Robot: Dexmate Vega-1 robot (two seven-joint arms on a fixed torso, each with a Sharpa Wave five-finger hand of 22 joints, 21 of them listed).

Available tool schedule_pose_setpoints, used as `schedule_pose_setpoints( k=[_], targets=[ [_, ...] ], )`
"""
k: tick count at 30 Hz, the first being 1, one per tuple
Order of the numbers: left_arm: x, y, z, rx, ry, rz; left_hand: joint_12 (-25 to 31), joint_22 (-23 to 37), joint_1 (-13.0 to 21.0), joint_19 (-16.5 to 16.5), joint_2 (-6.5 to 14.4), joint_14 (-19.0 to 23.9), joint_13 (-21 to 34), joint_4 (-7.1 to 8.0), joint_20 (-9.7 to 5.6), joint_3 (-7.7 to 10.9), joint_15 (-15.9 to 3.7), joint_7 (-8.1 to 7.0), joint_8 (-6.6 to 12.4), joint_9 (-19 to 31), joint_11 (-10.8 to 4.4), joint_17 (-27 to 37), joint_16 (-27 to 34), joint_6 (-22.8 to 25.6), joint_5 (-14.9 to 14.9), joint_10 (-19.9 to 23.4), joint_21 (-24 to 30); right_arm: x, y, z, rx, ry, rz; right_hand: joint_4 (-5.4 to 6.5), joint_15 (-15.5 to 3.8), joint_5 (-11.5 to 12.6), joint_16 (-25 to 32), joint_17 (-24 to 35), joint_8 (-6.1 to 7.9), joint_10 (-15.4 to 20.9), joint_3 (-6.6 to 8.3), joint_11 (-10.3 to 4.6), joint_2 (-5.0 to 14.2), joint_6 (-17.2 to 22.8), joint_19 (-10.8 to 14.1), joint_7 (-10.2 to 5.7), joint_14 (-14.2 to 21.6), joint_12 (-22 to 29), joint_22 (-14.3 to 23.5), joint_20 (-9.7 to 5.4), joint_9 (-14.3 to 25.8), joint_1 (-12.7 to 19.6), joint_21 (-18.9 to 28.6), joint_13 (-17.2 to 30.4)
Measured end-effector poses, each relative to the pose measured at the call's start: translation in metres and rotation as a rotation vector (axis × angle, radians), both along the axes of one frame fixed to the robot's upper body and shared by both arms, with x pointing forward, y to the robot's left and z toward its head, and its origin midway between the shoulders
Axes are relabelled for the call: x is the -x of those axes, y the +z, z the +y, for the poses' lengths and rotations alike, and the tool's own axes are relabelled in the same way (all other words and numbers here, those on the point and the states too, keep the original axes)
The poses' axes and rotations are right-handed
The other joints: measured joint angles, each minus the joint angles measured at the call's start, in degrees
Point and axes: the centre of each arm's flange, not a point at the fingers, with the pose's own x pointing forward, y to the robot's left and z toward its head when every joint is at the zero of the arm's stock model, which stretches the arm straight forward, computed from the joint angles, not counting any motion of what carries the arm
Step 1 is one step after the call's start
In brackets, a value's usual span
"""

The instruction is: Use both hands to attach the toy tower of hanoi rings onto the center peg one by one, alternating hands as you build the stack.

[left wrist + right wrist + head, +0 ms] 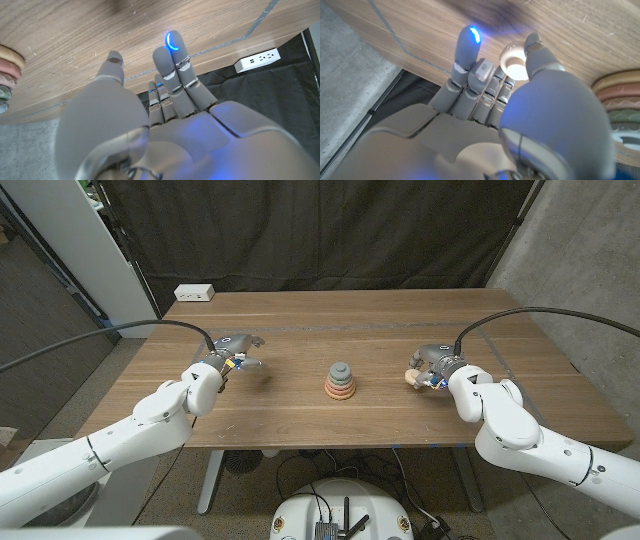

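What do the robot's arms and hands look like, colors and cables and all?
Both arms have glossy white rounded shells, each trailed by a black cable. The left hand and right hand are matte grey, with segmented grey fingers. A blue light glows on a fingertip of each hand.

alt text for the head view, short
A stack of coloured rings sits on a peg at the middle of a wooden table. The left hand hovers empty to its left; the right hand holds a pale ring to its right.

Ring stack (341, 383) on peg mid-table; cream ring (411, 379) in right hand (428, 369).
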Motion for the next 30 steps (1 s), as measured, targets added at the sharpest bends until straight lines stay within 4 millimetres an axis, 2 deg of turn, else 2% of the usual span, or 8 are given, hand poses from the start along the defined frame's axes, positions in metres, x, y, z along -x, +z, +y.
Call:
schedule_pose_setpoints(
  k=[13, 23, 27, 30],
  targets=[
    [0.004, -0.002, 0.003, -0.016, -0.016, -0.014, 0.5, 0.3, 0.0, 0.0, 0.0, 0.0, 0.0, -0.07, 0.00, 0.55, 0.00, 0.15, 0.00, 0.0, -0.20, 0.0, -0.2, 0.3, 0.0, 0.2, 0.0, 0.014, 0.020, 0.012, 0.024, 0.060, -0.057, -0.22, 0.00, 0.0, 0.2, 0.0, -0.12, 0.0, 0.23, -0.01, 0.00, 0.3, 0.0, 0.11, 0.0, -0.1, 0.0, 0.00, 0.0, 0.0, 0.0, 0.1],
    [0.003, -0.004, 0.002, -0.007, -0.018, -0.026, 0.5, 0.3, 0.0, 0.0, 0.0, 0.0, 0.3, -0.08, 0.00, 0.55, 0.00, 0.01, 0.00, 0.0, -0.20, 0.3, -0.2, 0.6, 0.0, 0.8, 0.0, 0.025, 0.045, 0.023, 0.051, 0.128, -0.119, -0.22, 0.00, 0.0, 0.4, 0.0, -0.32, 0.3, 0.23, 0.32, 0.00, 0.3, 0.0, 0.10, 0.0, -0.4, 0.0, 0.00, 0.0, 0.0, 0.3, 0.1],
    [0.003, -0.006, 0.000, -0.001, -0.020, -0.023, 0.5, 0.3, 0.0, 0.0, 0.0, 0.0, 0.3, -0.07, 0.00, 0.55, 0.00, 0.00, 0.00, 0.0, -0.20, 0.3, -0.2, 0.6, 0.0, 0.8, 0.0, 0.026, 0.045, 0.029, 0.067, 0.160, -0.114, -0.22, 0.01, 0.0, 0.4, 0.0, -0.45, 0.3, 0.23, 0.32, 0.00, 0.4, 0.0, 0.03, 0.0, -0.5, 0.0, 0.01, 0.0, 0.0, 0.3, 0.1],
    [0.003, -0.007, 0.001, 0.002, -0.015, -0.028, 0.5, 0.3, 0.0, 0.0, 0.0, 0.0, 0.3, -0.07, 0.00, 0.55, 0.00, -0.01, 0.00, 0.0, -0.20, 0.3, -0.2, 0.6, 0.0, 0.8, 0.0, 0.027, 0.055, 0.032, 0.071, 0.180, -0.131, -0.42, 0.00, 0.2, 0.4, -0.1, -0.58, 0.3, 0.42, 0.33, 0.00, 0.4, 0.0, 0.02, 0.0, -0.4, 0.0, 0.01, 0.0, 0.0, 0.3, 0.1]
  ],
)
